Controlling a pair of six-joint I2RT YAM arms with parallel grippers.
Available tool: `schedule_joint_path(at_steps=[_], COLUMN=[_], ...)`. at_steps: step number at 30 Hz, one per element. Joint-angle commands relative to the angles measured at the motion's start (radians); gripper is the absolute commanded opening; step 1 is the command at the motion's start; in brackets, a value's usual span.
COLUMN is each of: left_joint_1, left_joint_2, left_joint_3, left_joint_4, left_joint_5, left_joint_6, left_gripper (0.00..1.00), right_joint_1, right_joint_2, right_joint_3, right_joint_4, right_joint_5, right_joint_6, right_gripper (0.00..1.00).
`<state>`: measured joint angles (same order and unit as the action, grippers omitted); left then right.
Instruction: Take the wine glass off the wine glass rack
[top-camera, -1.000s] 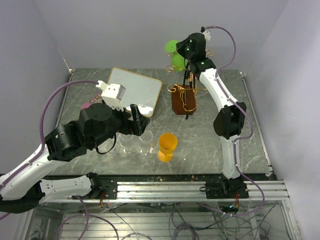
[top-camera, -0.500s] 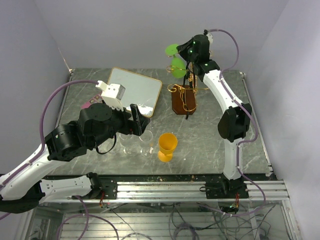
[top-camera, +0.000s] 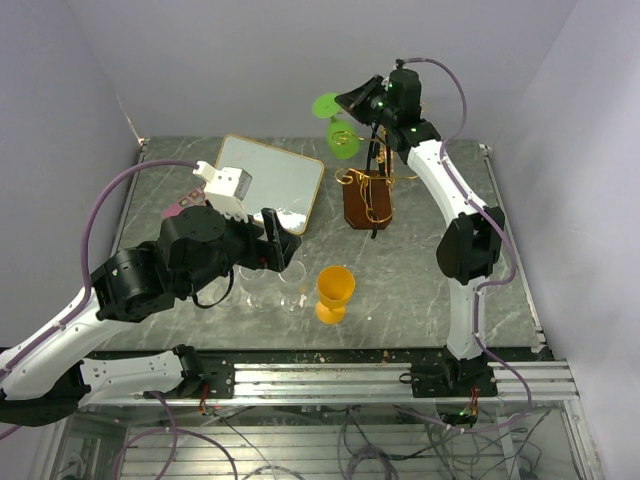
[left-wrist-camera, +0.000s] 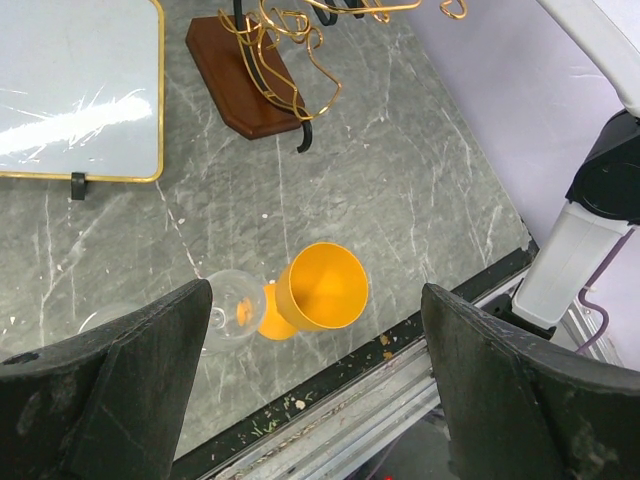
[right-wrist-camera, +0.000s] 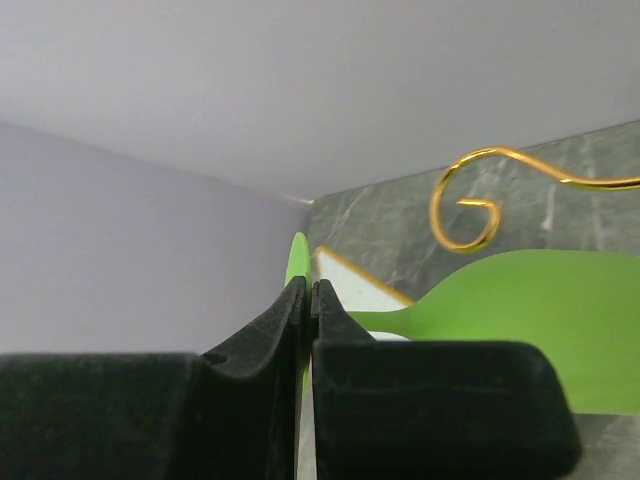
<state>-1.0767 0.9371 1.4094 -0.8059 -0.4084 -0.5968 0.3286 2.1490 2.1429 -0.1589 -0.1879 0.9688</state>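
A green wine glass (top-camera: 343, 141) hangs upside down high over the table's back. Its flat foot (top-camera: 325, 104) is pinched in my right gripper (top-camera: 346, 100), which is shut on it. In the right wrist view the closed gripper (right-wrist-camera: 311, 292) holds the foot's thin edge (right-wrist-camera: 297, 258), with the stem and bowl (right-wrist-camera: 520, 320) running right. A gold scroll end (right-wrist-camera: 465, 214) of the wine glass rack (top-camera: 366, 197) curls just above the bowl. The rack's brown base (left-wrist-camera: 250, 82) stands on the table. My left gripper (top-camera: 272, 236) hovers open and empty (left-wrist-camera: 315, 400) over the near table.
An orange wine glass (top-camera: 335, 290) (left-wrist-camera: 321, 288) stands near the front edge, with a clear glass (top-camera: 266, 287) (left-wrist-camera: 226, 304) to its left. A gold-framed mirror tray (top-camera: 270, 180) (left-wrist-camera: 70, 90) lies at the back left. The metal rail (top-camera: 330, 375) borders the front.
My right gripper has carried the green glass to the left and a little higher, away from the rack's post. The left arm has not moved.
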Motion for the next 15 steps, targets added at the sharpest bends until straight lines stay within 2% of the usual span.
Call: schedule_joint_path(at_steps=[1, 8, 15], left_joint_1=[0.001, 0.001, 0.001], left_joint_2=[0.004, 0.014, 0.033], left_joint_3=[-0.006, -0.006, -0.003], left_joint_4=[0.022, 0.031, 0.056], left_joint_5=[0.012, 0.019, 0.035], left_joint_6=[-0.011, -0.011, -0.011], left_gripper=[0.96, 0.95, 0.95], right_joint_1=[0.001, 0.001, 0.0], right_joint_2=[-0.043, -0.146, -0.323], right_joint_3=[0.022, -0.109, -0.244], right_joint_4=[0.087, 0.259, 0.349], right_joint_5=[-0.151, -0.284, -0.319], right_joint_6=[0.089, 0.229, 0.292], right_gripper=[0.0, 0.0, 0.0])
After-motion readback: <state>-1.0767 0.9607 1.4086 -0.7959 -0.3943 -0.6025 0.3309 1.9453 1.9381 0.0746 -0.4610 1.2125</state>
